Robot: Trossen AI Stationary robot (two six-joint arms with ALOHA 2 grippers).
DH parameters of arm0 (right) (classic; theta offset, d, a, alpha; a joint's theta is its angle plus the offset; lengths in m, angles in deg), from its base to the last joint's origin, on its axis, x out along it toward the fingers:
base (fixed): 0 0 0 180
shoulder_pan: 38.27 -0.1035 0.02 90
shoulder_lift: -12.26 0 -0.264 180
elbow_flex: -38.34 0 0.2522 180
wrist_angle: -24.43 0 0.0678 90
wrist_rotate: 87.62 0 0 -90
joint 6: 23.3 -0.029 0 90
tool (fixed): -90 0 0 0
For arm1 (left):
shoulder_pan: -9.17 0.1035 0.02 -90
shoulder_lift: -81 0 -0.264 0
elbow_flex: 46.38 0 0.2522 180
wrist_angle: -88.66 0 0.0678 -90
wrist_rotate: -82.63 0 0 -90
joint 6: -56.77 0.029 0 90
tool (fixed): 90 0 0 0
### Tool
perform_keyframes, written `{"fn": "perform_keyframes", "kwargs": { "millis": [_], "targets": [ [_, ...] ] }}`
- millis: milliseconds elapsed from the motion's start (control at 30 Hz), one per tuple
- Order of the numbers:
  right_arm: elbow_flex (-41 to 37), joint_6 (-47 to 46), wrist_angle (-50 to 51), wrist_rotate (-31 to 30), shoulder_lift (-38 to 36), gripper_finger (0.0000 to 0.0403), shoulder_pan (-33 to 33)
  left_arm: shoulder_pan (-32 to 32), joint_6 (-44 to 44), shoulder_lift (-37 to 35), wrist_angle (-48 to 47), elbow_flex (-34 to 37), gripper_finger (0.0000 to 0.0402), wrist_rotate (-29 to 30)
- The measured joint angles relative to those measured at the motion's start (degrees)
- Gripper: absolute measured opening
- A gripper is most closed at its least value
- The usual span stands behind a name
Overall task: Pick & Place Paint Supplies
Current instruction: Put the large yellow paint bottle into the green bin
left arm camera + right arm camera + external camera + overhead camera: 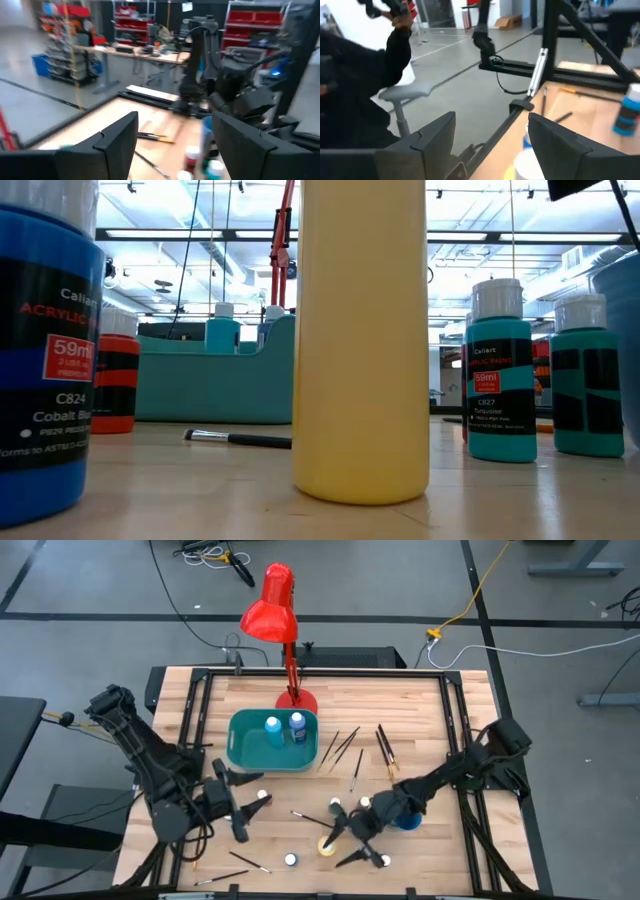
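Your left claw (245, 812) hangs released over the bench's (420, 700) left front, its dark fingers spread, with a white-capped bottle (262, 796) just beside it. Behind it you see the teal plastic bin (240, 740), rectangular and smooth-walled, with two bottles (284, 726) standing upright inside. A glossy red lamp (275, 605) leans over the bin from the back edge. Thin dark brushes (345, 745) lie scattered right of the bin. Your right claw (352, 840) also stands released, nothing gripped, high above capped bottles near the front middle, a yellow bottle (362, 340) close by. The bench is pale wood planks in a dark frame; grey floor and cables surround it.
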State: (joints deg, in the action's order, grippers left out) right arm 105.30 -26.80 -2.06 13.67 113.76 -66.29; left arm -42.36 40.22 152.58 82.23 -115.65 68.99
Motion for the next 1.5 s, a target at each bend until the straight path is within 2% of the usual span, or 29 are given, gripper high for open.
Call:
{"fn": "perform_keyframes", "kwargs": {
  "millis": [100,167,600,833,1000,1267,1400,1500],
  "targets": [
    [0.3,3.7,0.4,-8.7,1.0,0.0256,-1.2,-0.2,-2.8,0.0,0.1,0.0,0.0258,-1.0],
    [0.3,4.8,1.0,-11.9,0.9,0.0256,-1.4,-0.2,-3.9,0.0,0.1,0.0,0.0258,-1.5],
    [0.4,1.2,4.4,-10.5,0.8,0.0256,-1.3,-0.1,-4.2,0.0,2.5,0.0,0.0258,-1.0],
    [0.4,4.1,4.2,-15.4,1.3,0.0256,-1.0,-0.1,-3.6,0.0,3.2,0.0,0.0258,-1.0],
    [0.4,3.8,2.1,-11.2,1.3,0.0256,-0.8,-0.1,-1.8,0.0,3.2,0.0,0.0258,-2.2],
    [0.4,3.6,1.9,-13.6,1.3,0.0256,-0.1,-0.1,-1.2,0.0,3.2,0.0,0.0258,-2.3],
    [0.3,0.8,0.7,-9.6,2.9,0.0256,0.4,-0.1,-0.8,0.0,3.2,0.0,0.0258,-2.3],
    [0.4,0.4,-1.5,-8.7,4.4,0.0256,0.3,-0.1,-0.7,0.0,3.2,0.0,0.0258,-2.3]
  ]
}}
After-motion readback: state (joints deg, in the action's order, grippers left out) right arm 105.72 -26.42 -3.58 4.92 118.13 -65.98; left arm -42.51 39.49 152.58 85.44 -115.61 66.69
